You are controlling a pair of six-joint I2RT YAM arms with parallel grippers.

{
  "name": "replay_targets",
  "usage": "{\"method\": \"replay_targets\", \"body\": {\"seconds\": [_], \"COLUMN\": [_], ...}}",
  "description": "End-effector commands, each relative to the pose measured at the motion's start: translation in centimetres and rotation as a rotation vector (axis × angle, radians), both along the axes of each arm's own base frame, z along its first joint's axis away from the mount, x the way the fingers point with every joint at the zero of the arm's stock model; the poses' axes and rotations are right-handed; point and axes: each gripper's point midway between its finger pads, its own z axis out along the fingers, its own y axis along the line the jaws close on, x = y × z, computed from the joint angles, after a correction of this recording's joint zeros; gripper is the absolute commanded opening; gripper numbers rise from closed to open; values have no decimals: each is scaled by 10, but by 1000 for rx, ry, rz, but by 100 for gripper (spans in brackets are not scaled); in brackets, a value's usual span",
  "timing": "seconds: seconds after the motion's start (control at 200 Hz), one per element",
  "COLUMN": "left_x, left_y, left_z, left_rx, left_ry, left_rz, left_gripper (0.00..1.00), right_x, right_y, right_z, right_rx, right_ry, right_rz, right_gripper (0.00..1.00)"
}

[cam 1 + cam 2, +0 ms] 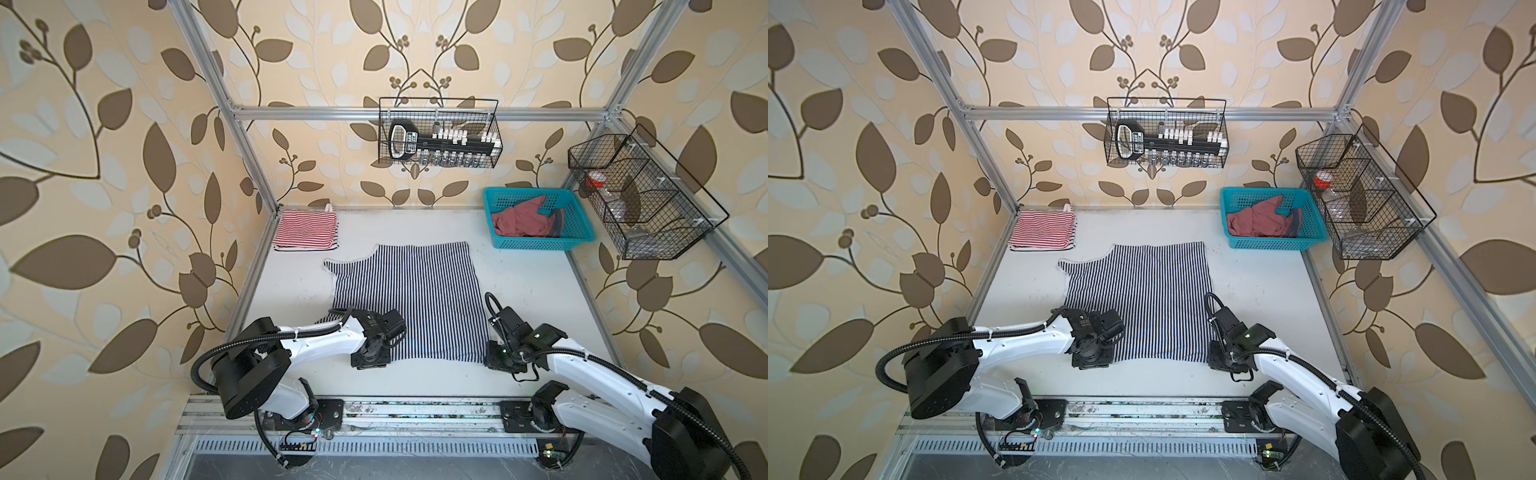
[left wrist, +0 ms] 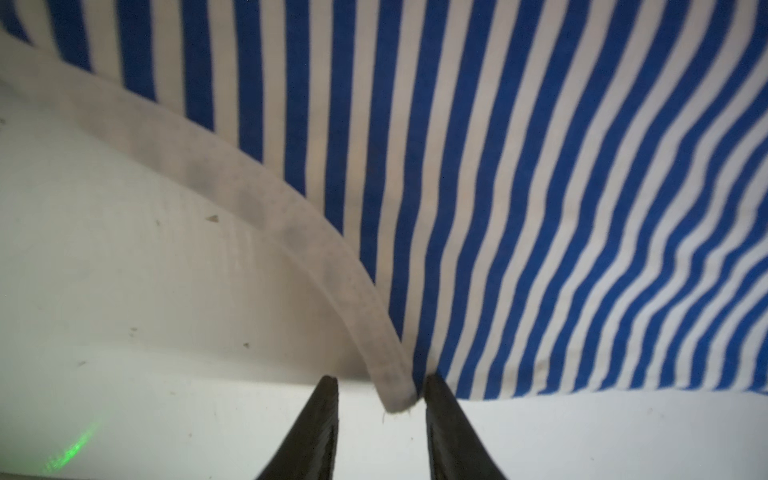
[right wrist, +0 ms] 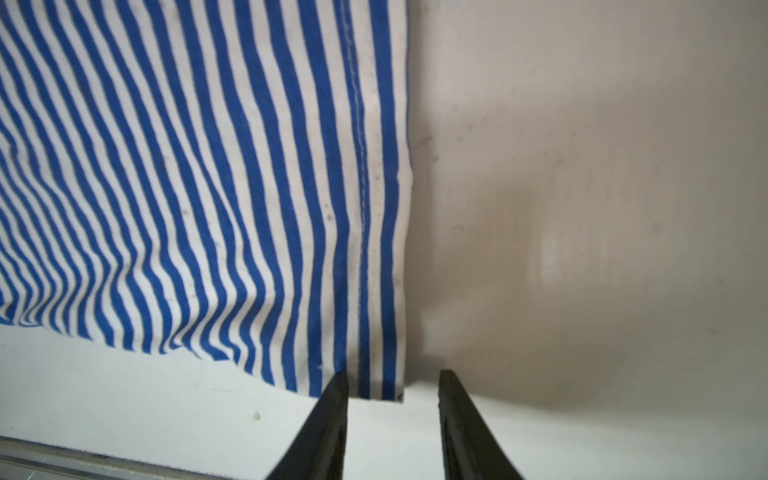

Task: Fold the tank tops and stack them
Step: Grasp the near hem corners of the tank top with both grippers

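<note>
Left gripper (image 2: pixel 378 380): jaws parted, with the white trim end of the navy-and-white striped tank top (image 1: pixel 411 291) between them and a gap beside it. Right gripper (image 3: pixel 392 376): jaws parted astride the top's other near corner. Top lies flat at centre of both top views. Red-and-white striped tank top (image 1: pixel 305 230) is folded at upper left of table (image 1: pixel 540 299). Dusty red tank top (image 1: pixel 519 222) is crumpled in turquoise basket (image 1: pixel 536 244), upper right.

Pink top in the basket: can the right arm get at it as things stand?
Probably yes: the pink top lies uncovered in the basket on that arm's side, nothing stands between, and the right gripper is open.
</note>
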Motion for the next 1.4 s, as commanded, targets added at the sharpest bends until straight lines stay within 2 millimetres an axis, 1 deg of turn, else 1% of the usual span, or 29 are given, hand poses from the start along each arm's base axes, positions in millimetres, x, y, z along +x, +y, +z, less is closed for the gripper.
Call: {"method": "replay_targets", "body": {"seconds": [0.0,0.185,0.275,0.49,0.7,0.825,0.915,1.0,1.155,1.17,1.4], "left_x": [-7,-10,-11,-9,-9,-8,-8,-9,-10,-9,-1], "left_y": [5,8,10,9,5,5,5,6,9,7,7], "left_z": [-11,-20,-21,-19,-22,-20,-19,-17,-13,-7,21], "left_rx": [34,55,60,51,33,31,28,29,33,10,-16], "left_ry": [29,50,48,37,40,33,28,26,21,6,-58], "left_rz": [15,24,28,33,33,27,27,28,29,29,25], "left_gripper": [38,36,33,27,21,14,6,0,0,0,0], "right_x": [-5,-5,-6,-6,-6,-5,-6,-8,-5,-5,5], "right_y": [-2,-2,-1,-1,0,0,1,0,-2,-3,2], "right_z": [-5,-5,-6,-6,-7,-7,-7,-7,6,8,36], "right_rx": [-9,-15,-18,-20,-31,-34,-35,-33,-42,-43,-17], "right_ry": [18,26,38,42,55,52,62,65,37,33,-31], "right_rz": [0,0,8,11,22,26,34,35,32,31,47], "right_gripper": [38,36,35,25,23,15,9,0,0,0,0]}}
